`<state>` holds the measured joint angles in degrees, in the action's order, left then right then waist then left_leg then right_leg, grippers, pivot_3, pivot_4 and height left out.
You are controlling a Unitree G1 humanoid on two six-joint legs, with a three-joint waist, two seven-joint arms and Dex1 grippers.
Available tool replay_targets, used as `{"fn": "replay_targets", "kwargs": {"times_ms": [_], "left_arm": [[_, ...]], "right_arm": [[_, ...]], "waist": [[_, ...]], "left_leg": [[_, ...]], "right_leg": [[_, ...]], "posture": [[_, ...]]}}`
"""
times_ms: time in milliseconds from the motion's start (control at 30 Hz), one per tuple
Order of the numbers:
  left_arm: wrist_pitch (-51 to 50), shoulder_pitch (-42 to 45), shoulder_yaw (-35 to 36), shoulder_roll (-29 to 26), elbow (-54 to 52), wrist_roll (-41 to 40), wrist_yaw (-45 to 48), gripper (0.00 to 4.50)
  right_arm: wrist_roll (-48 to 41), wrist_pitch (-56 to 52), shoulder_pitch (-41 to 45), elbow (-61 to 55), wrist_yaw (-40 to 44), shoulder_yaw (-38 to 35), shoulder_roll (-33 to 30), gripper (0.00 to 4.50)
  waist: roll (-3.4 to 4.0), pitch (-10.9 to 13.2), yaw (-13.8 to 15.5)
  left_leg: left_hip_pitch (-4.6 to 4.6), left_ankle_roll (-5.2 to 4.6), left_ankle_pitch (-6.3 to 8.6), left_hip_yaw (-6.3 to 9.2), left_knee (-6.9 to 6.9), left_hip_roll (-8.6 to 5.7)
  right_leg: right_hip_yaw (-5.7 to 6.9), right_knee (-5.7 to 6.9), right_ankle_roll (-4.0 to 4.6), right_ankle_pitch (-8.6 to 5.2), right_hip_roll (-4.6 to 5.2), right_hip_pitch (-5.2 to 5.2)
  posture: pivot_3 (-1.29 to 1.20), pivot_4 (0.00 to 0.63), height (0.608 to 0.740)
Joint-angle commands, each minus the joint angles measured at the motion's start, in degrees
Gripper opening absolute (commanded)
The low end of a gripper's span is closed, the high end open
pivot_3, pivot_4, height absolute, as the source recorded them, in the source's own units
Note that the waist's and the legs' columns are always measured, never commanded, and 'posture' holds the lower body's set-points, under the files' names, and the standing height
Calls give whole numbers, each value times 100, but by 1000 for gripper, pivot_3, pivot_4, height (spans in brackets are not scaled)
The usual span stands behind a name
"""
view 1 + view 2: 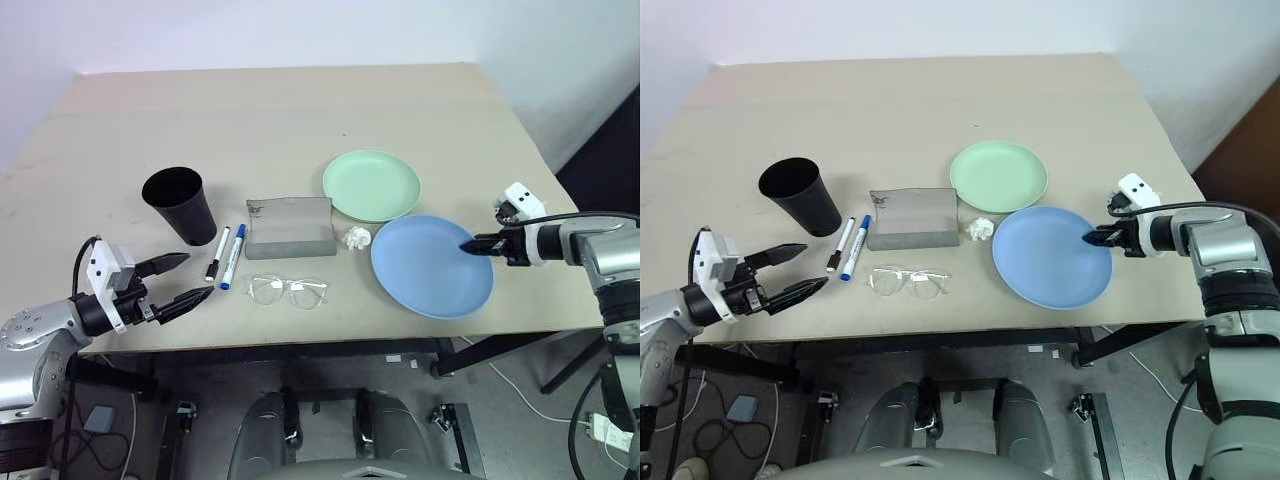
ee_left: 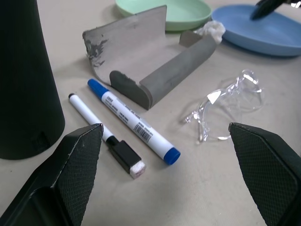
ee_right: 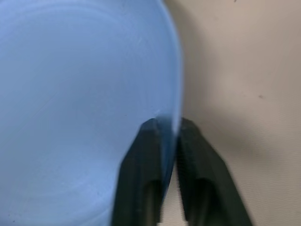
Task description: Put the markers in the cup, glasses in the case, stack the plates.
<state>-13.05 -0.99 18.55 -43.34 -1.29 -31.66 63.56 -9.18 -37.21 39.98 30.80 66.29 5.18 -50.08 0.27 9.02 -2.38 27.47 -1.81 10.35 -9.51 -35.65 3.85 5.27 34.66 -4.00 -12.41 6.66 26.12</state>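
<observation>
Your right gripper (image 3: 167,127) is pinched onto the rim of the blue plate (image 1: 432,265), which lies flat on the table (image 1: 280,110) just beside the green plate (image 1: 371,184), so the stack isn't made yet. Left gripper (image 1: 185,278) hangs wide apart, empty, near the two markers (image 1: 226,256); both lie betw. the cup (image 1: 181,204) and the case (image 1: 289,228). Glasses (image 1: 288,291) sit loose in front of the case. Nothing's done so far: pens, specs, plates all left. A paper wad (image 1: 357,237) sits betw. case & plates.
</observation>
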Motion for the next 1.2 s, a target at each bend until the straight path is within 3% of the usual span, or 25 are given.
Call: {"fn": "replay_targets", "kwargs": {"times_ms": [33,400,567,900,1033,1200], "left_arm": [[51,25,26,16,-91,-14,9,4500],[157,73,-53,113,65,21,102,4500],[123,132,-83,101,51,26,77,4500],[-370,95,-91,111,-693,-131,-354,4500],[-594,41,-66,117,-1016,-207,-548,4500],[-704,15,-88,144,-1156,-238,-677,4500]], "right_arm": [[38,-181,32,-34,150,66,-54,25],[-637,-902,239,-628,832,-394,-436,25],[-1044,-1178,617,-672,712,-760,-289,25],[-1063,-1128,2233,1211,-1207,-1481,814,25],[-904,-600,3053,2579,-2405,-1770,1217,25],[-644,84,3527,3436,-3061,-1744,1579,25]], "waist": [[0,0,0],[3,2,32],[4,2,26],[11,7,-4],[11,7,-16],[11,7,-17]], "left_leg": [[0,0,0,0,-2,0],[1,-1,0,1,-17,0],[3,-1,1,-4,-32,-1],[4,0,0,-10,-34,6],[6,0,0,-18,-38,6],[5,0,0,-24,-36,6]], "right_leg": [[-1,3,0,0,1,0],[-5,34,1,-2,4,13],[-6,46,7,3,14,20],[-1,51,5,18,11,35],[-3,52,4,19,9,36],[-3,53,4,19,8,32]], "posture": [[0,150,711],[0,150,711],[0,150,711],[0,150,711],[0,150,711],[0,150,711]]}}
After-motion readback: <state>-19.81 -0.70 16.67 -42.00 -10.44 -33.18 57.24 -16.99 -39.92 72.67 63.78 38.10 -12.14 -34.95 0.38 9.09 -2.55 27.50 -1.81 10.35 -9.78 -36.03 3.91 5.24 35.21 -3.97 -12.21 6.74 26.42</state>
